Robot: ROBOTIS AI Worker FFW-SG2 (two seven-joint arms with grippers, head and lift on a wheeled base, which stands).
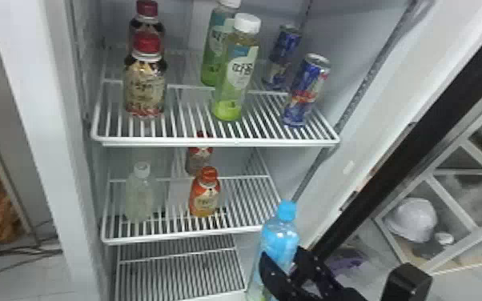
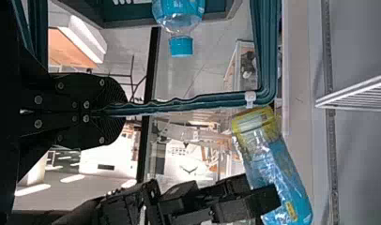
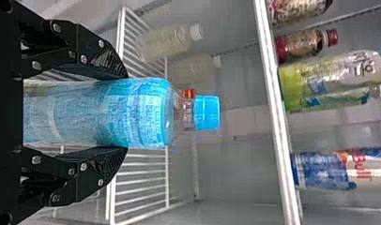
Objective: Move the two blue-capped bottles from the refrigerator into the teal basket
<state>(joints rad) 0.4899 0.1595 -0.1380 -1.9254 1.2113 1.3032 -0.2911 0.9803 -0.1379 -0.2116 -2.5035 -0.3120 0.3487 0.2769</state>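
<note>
Head view | right gripper [image 1: 282,256]: we're clasping a blue-capped bottle [image 1: 279,236] near wire shelves [image 1: 220,141] and the black door frame [image 1: 412,138] | left wrist view | left gripper [image 2: 125,111]: we're gripping the teal basket's [image 2: 127,13] wavy handle [image 2: 193,101], second bottle [image 2: 180,46] standing inside

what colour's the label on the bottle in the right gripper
Bright blue; the label shows best in the right wrist view.

Soft and bright light
The refrigerator [image 1: 44,120] is softly lit. Long lamps [image 2: 33,189] shine white in the left wrist view.
</note>
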